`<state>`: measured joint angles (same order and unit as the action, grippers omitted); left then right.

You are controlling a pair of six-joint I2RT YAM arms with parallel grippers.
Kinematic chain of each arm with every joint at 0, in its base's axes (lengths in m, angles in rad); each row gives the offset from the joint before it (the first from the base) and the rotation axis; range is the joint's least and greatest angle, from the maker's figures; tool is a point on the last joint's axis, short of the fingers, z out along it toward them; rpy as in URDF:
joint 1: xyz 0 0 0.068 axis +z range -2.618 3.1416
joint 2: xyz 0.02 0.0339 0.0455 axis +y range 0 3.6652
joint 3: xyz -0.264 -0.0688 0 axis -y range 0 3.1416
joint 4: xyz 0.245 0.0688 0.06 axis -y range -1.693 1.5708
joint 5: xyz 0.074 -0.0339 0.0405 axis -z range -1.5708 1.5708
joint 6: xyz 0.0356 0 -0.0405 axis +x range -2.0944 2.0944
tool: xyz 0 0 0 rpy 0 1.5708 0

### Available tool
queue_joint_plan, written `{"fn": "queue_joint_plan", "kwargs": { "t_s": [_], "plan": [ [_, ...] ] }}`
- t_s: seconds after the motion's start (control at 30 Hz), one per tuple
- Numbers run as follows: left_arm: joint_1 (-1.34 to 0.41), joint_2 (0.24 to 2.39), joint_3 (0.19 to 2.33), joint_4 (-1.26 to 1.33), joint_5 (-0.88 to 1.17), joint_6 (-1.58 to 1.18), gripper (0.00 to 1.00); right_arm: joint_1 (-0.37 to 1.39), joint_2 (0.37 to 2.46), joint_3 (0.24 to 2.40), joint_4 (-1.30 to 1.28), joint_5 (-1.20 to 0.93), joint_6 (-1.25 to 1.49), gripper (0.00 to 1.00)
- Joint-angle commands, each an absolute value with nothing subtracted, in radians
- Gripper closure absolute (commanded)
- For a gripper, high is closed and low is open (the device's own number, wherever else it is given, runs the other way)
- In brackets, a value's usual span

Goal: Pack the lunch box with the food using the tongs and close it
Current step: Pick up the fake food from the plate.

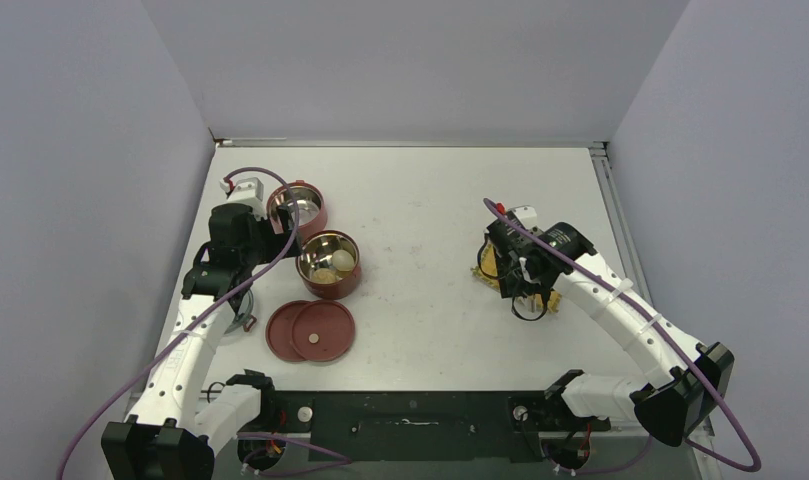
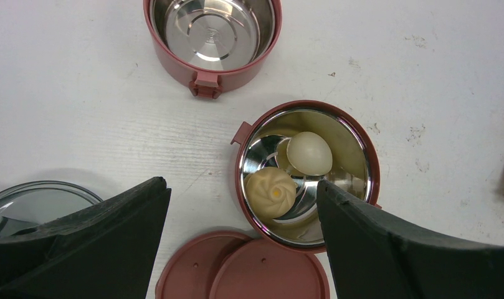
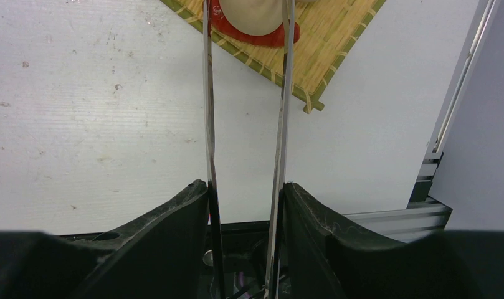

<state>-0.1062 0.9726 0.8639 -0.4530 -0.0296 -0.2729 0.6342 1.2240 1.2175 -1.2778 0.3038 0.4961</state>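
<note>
The lunch box stands apart as two dark-red bowls. The far bowl (image 1: 298, 207) (image 2: 213, 37) has a bare steel inside. The nearer bowl (image 1: 328, 263) (image 2: 308, 171) holds two pale cream balls (image 2: 271, 192). Two flat dark-red lids (image 1: 310, 330) (image 2: 243, 268) lie overlapping in front of the bowls. My left gripper (image 1: 272, 243) (image 2: 242, 185) hangs open above the nearer bowl and lids, holding nothing. My right gripper (image 1: 515, 270) (image 3: 246, 190) is shut on the silver tongs (image 3: 209, 124). The tongs' arms straddle a pale ball (image 3: 255, 15) lying on a red piece (image 3: 261, 38).
The food under the tongs sits on a yellow woven mat (image 1: 485, 268) (image 3: 324, 50) at the right of the table. A clear round lid (image 1: 238, 320) (image 2: 37, 199) lies left of the red lids. The table's right rail (image 3: 436, 168) is close to the mat.
</note>
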Motion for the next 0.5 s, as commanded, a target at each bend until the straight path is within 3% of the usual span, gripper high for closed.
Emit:
{"fn": "queue_joint_plan", "kwargs": {
  "t_s": [0.0,0.47],
  "plan": [
    [-0.113,0.957,0.873,-0.425,-0.026,-0.27,0.13,0.628,1.21,1.212,-1.267,0.319,0.509,0.55],
    [-0.113,0.961,0.873,-0.423,-0.021,-0.27,0.13,0.629,1.227,1.204,-1.277,0.35,0.492,0.6]
  ]
}}
